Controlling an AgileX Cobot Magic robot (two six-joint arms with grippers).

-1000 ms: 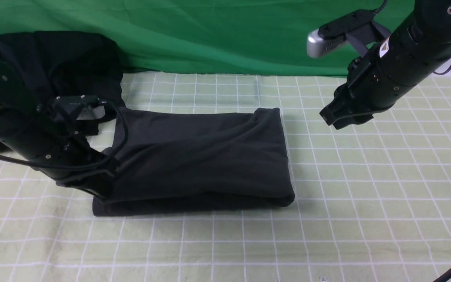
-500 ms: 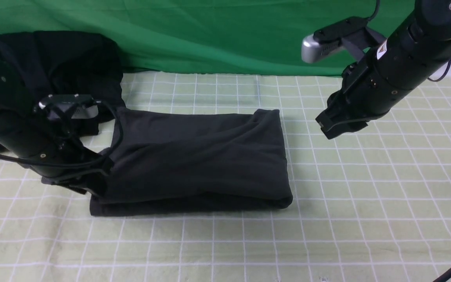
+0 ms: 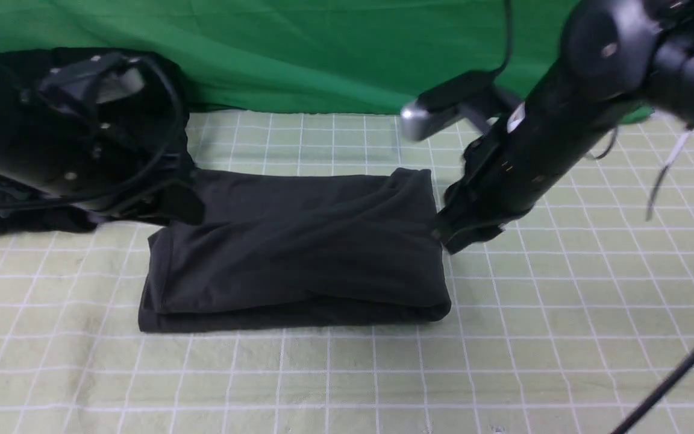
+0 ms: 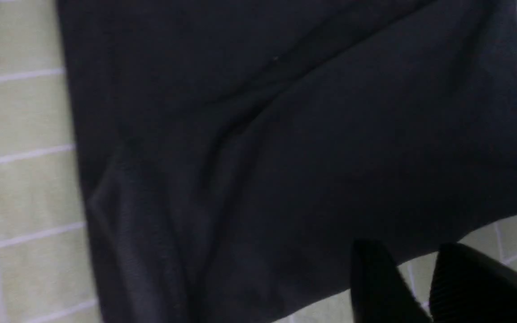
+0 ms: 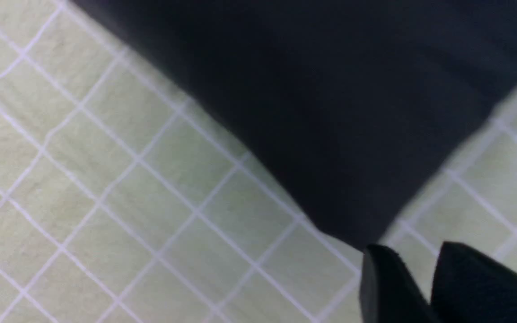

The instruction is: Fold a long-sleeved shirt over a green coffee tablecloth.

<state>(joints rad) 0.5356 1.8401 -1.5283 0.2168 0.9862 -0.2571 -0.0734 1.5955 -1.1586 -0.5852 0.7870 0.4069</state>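
Front view, shirt: charcoal-grey cotton long-sleeved shirt [image 3: 299, 247] folded into a thick rectangle, flat on the pale yellow-green grid-printed tablecloth [image 3: 564, 337].
Front view, right claw [image 3: 446, 238]: at the shirt's right edge, well above the table; finger spacing not readable here.
Front view, left claw [image 3: 169, 205]: above the shirt's far left corner, against a black garment heap [image 3: 70, 84]; state cannot be told.
Left wrist view: left claw [image 4: 413, 287] fingers narrowly parted, nothing between them, over the shirt's edge [image 4: 285, 157].
Right wrist view: right claw [image 5: 413, 287] fingers narrowly parted, empty, just beside the shirt's corner [image 5: 330, 112].
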